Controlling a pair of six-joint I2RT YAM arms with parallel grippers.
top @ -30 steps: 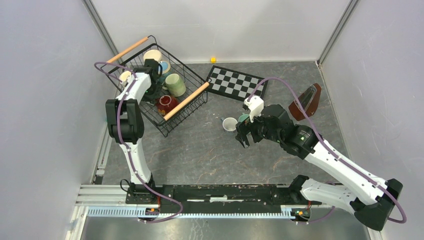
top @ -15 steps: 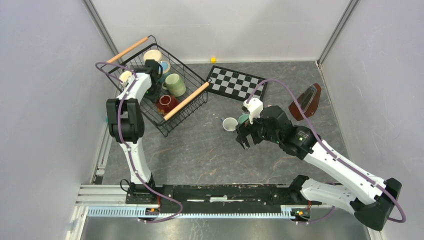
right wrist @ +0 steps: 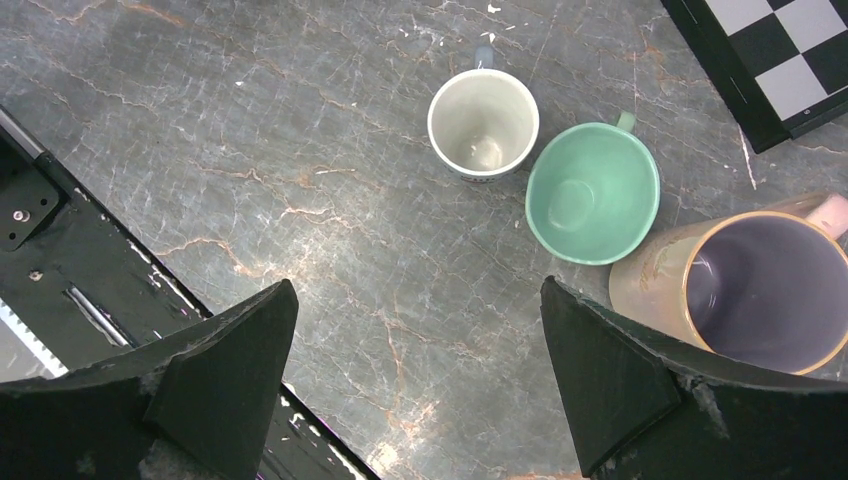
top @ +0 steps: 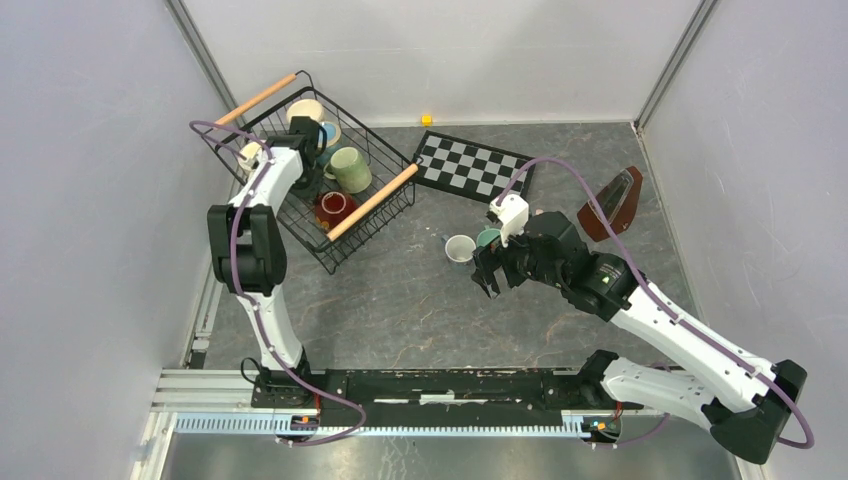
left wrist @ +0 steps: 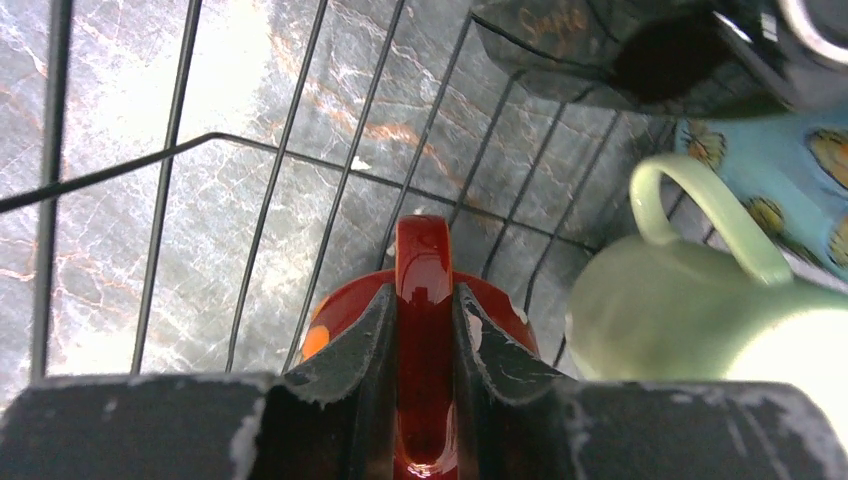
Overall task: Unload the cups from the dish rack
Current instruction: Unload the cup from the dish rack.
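**Inspector:** Left arm, position?

**Assistant:** It reaches forward over the dish rack (top: 372, 203), wrist bent down into it. The left gripper (left wrist: 423, 293) stands narrow, pads clamped either side of the red cup (left wrist: 425, 248) handle. That cup is inside the rack, at its near end.

**Inspector:** Right arm?

**Assistant:** It stretches across mid-table. The right gripper (right wrist: 415, 300) is spread wide and holds nothing, hovering above the table (right wrist: 300, 150). Three upright cups stand close by: a white cup (right wrist: 483, 122), a teal cup (right wrist: 592, 192) just beside it, and a peach cup (right wrist: 760, 290) cut off by the frame edge.

**Inspector:** Anything unclear?

**Assistant:** From above, the left arm covers its own jaws. A dark cup (left wrist: 560, 45) in the left wrist view bears lettering too blurred to read.

**Inspector:** Surroundings?

**Assistant:** In the rack, a light green cup (left wrist: 680, 310) sits just beside the red one, a blue patterned cup (left wrist: 770, 170) is behind it, and a cream cup (top: 305, 110) is at the far end. A checkered board (top: 472, 165) and a brown metronome (top: 612, 205) lie beyond the right arm
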